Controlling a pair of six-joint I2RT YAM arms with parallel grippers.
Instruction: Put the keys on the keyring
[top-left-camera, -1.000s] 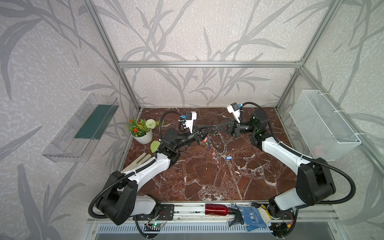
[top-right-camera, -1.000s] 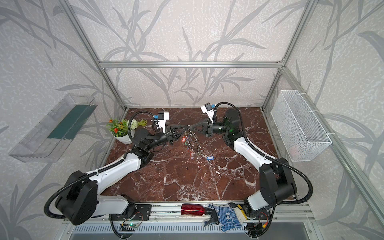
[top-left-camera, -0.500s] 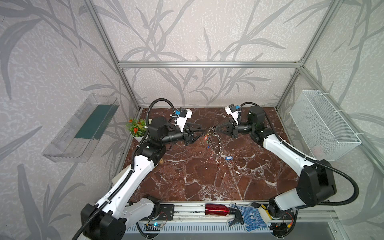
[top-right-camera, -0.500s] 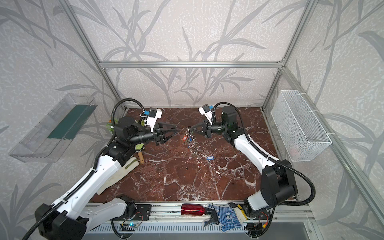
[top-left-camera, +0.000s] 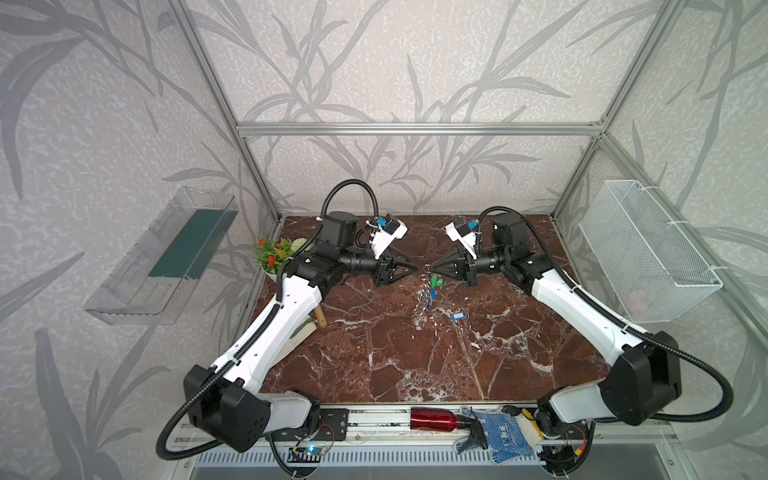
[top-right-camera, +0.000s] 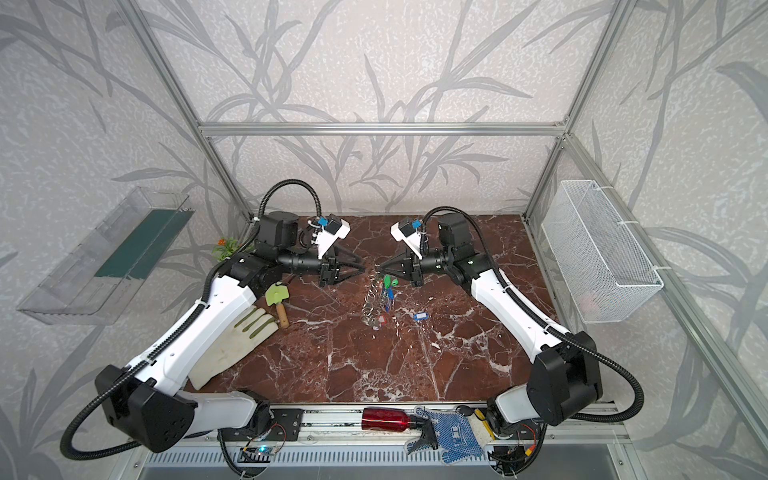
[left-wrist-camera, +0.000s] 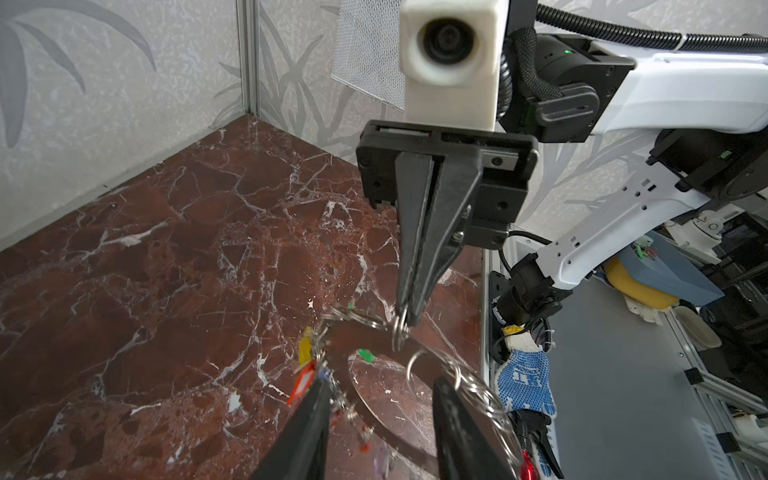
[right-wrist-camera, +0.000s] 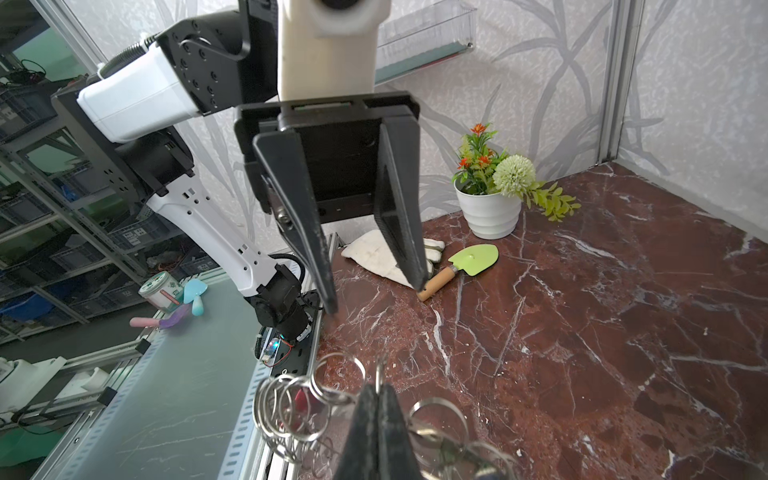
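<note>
In a top view the right gripper (top-right-camera: 379, 268) pinches the top rim of the keyring (top-right-camera: 371, 299), which hangs edge-on over the marble table (top-right-camera: 332, 357) with green, blue and red tagged keys (top-right-camera: 389, 286) clipped to it. The left gripper (top-right-camera: 362, 267) faces it from just beside, jaws a little apart and empty. One blue-tagged key (top-right-camera: 420, 316) lies loose on the table nearby

One keyring (top-left-camera: 424, 299), one loose blue-tagged key (top-left-camera: 457, 316), one trowel (right-wrist-camera: 473, 257), one flowerpot (right-wrist-camera: 490, 212) — one tool (top-left-camera: 409, 269) (top-left-camera: 433, 271).
</note>
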